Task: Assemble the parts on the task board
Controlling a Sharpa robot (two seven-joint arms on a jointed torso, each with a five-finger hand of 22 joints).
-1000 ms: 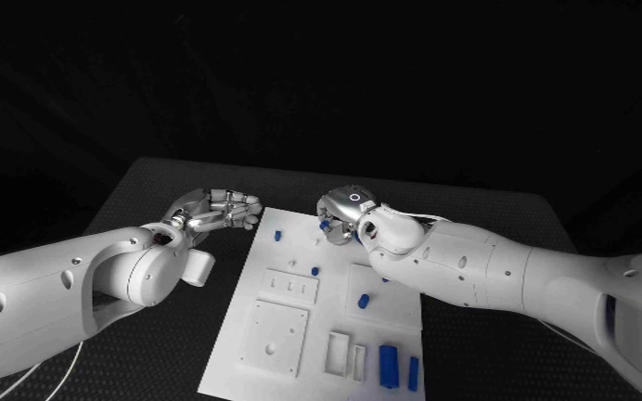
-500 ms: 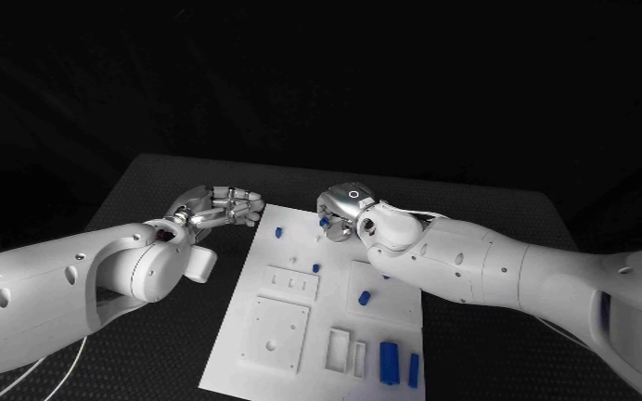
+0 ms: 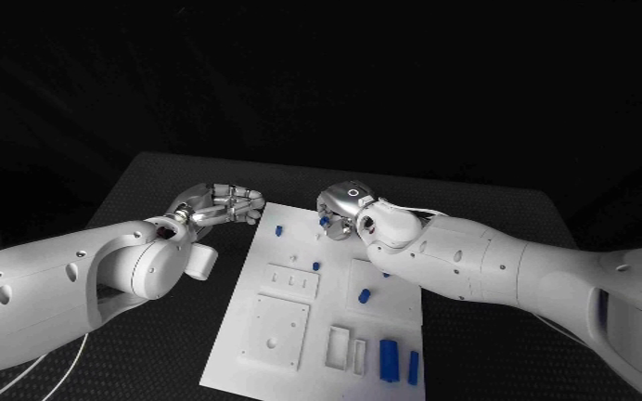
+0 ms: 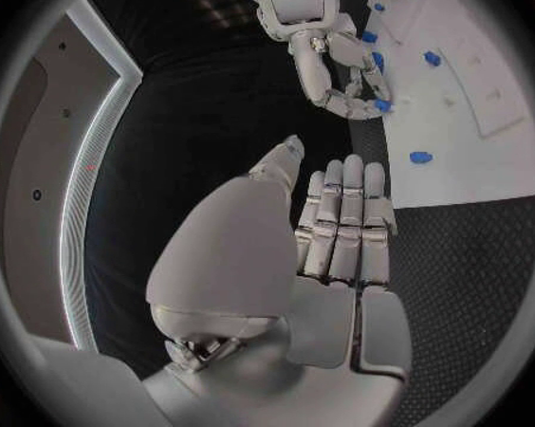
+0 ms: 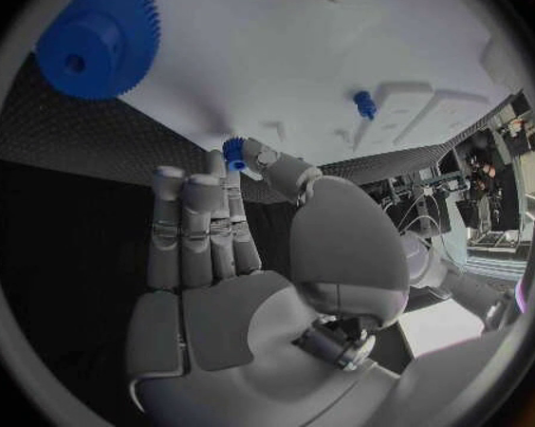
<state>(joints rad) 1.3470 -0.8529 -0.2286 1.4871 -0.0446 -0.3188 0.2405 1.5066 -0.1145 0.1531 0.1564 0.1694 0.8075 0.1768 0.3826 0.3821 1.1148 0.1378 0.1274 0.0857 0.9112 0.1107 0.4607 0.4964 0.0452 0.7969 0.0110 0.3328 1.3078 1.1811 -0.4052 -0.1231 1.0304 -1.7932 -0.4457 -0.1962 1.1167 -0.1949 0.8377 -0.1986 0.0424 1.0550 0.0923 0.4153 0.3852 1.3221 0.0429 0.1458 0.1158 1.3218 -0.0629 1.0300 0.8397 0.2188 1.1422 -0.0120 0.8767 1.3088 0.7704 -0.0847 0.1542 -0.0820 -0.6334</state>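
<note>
**Board central, hands at its far corners**

The white rectangular task board (image 3: 288, 327) lies mid-table on the black table (image 3: 160, 187). The left silver hand (image 3: 221, 206) sits just off the board's far left corner. The right silver hand (image 3: 341, 211) is over the far edge, touching a small blue part (image 5: 234, 152). A blue toothed gear (image 5: 96, 38) lies on the board on the near side of it.

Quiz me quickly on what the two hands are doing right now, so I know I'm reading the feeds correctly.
1. True or false: the left hand holds a part.
2. What does the right hand pinch? A) nothing B) a small blue part C) a white cable
3. Fill in: the left hand is off the task board, over the black ___.
Key: 1 false; 2 B; 3 table.
</note>
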